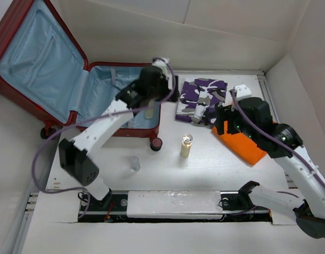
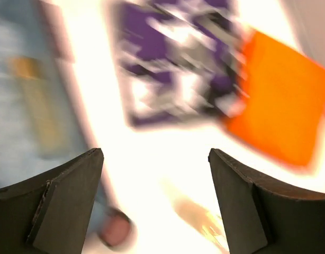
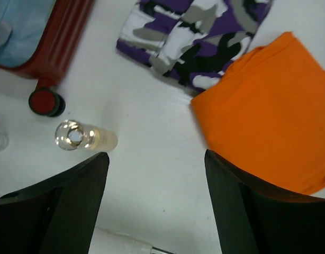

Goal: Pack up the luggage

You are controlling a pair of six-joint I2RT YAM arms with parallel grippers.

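The luggage [image 1: 56,79] is a dark red suitcase lying open at the back left, its light blue lining showing. My left gripper [image 1: 150,106] hangs over its right part, open and with nothing in it [image 2: 156,154]; that view is smeared by motion. A pale yellowish bottle [image 2: 33,100] lies on the lining. A folded purple camouflage cloth [image 1: 202,98] and a folded orange cloth [image 1: 247,145] lie on the table to the right. My right gripper [image 1: 219,128] is open over bare table at the orange cloth's left edge [image 3: 156,155].
An upright pale bottle [image 1: 187,145] with a clear cap stands mid-table, also in the right wrist view [image 3: 86,136]. A small clear container [image 1: 134,164] sits nearer the arms. The suitcase's red wheel [image 1: 156,144] juts out beside them. White walls close in the table.
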